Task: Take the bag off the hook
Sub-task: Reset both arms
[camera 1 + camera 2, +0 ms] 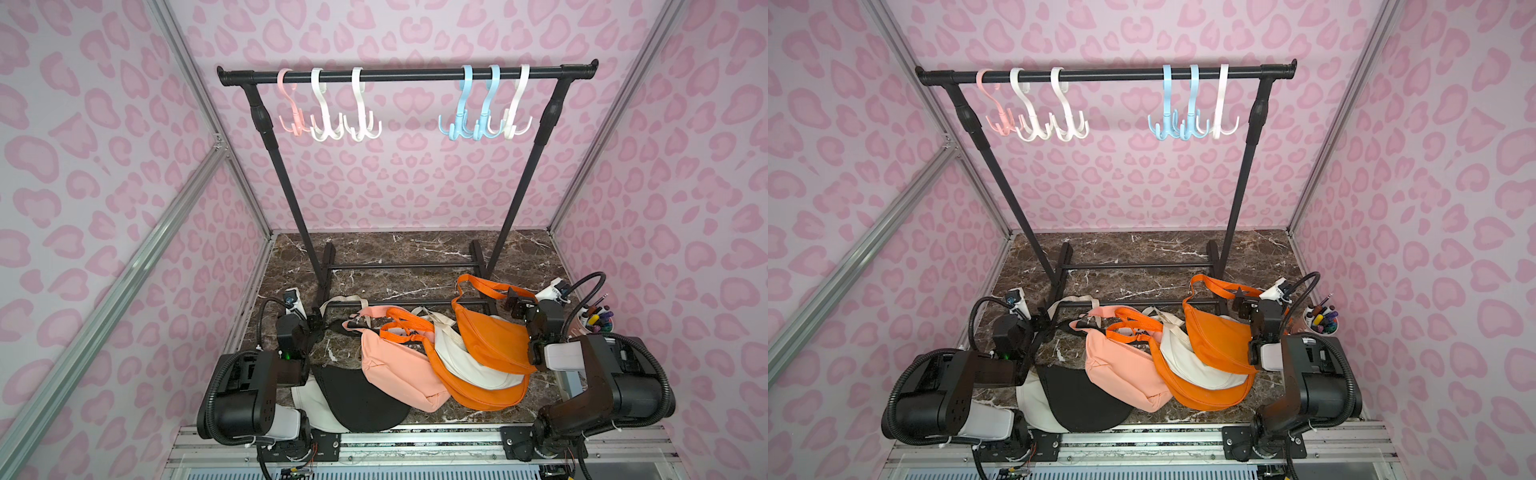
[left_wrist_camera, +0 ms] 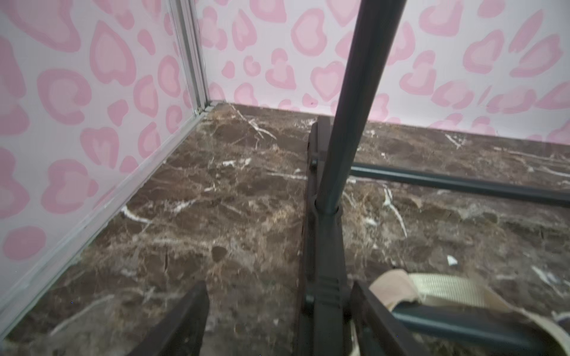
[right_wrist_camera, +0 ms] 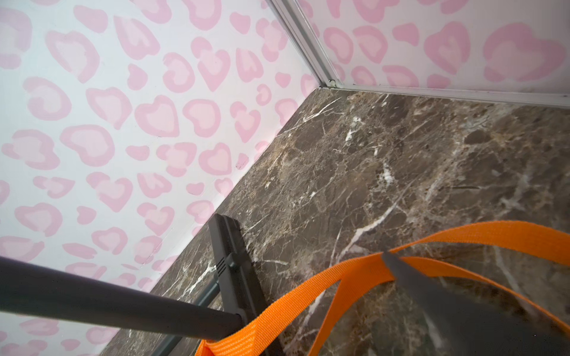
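Observation:
Several plastic hooks [image 1: 324,112] in pink, white and blue hang on the black rail [image 1: 407,75], and none carries a bag. An orange bag [image 1: 490,336] lies on the marble floor on top of a heap of other bags. Its orange strap [image 3: 308,296] loops past the rack's foot. My right gripper [image 1: 514,302] stands open at that strap, which rests against one grey finger [image 3: 438,296]; the other finger is out of view. My left gripper [image 2: 280,311] is open low over the floor, with the rack's foot [image 2: 327,292] between its fingers.
Peach [image 1: 395,370], cream [image 1: 461,357], black [image 1: 357,399], white and a second orange bag [image 1: 478,395] lie piled at the front. A beige strap [image 2: 447,286] drapes over the rack's base bar. A cup of pens [image 1: 594,322] stands at the right wall.

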